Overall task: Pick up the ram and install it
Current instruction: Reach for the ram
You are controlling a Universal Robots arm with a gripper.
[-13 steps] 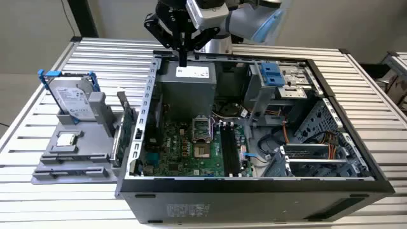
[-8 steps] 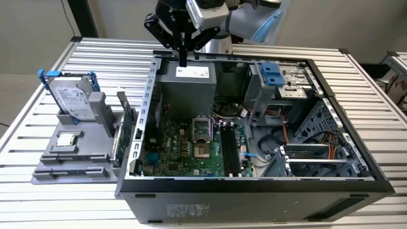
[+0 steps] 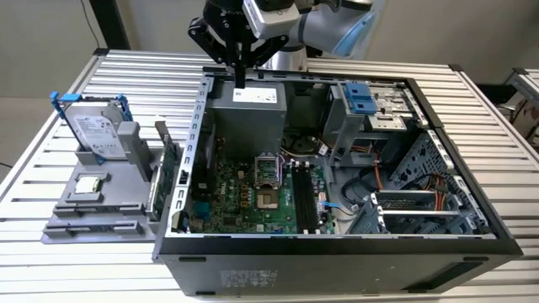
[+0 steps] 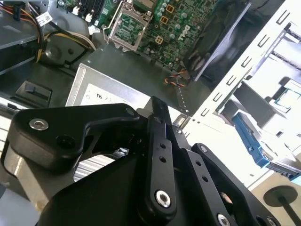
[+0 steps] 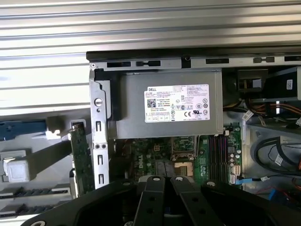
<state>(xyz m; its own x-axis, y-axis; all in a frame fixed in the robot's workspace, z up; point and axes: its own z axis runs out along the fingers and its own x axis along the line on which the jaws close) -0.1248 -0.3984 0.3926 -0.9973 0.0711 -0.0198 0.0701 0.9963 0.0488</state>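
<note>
Gripper: my gripper (image 3: 240, 83) hangs over the back end of the open computer case (image 3: 337, 249), with its tips just above the power supply (image 3: 244, 117).
Jaws: drawn together into one narrow black bar, and I see nothing held between them.
Ram: the ram (image 3: 156, 183) stands on its long edge in the grey fixture (image 3: 93, 221), in the long low holders at the front on the exterior view's left and well apart from the gripper.
Ram, first wrist view: I see it in the long low holders at the lower left.
Memory slots: the long black slots (image 3: 305, 201) lie on the green motherboard (image 3: 240, 202), just beside the open processor socket (image 3: 265, 180). The ram is not yet in them.
Other parts on the fixture: a silver hard drive (image 3: 94, 129) with blue rails stands upright, and a small square processor chip (image 3: 87, 184) lies flat near it.
Support: a slatted metal table (image 3: 50, 265) carries the case and the fixture.
</note>
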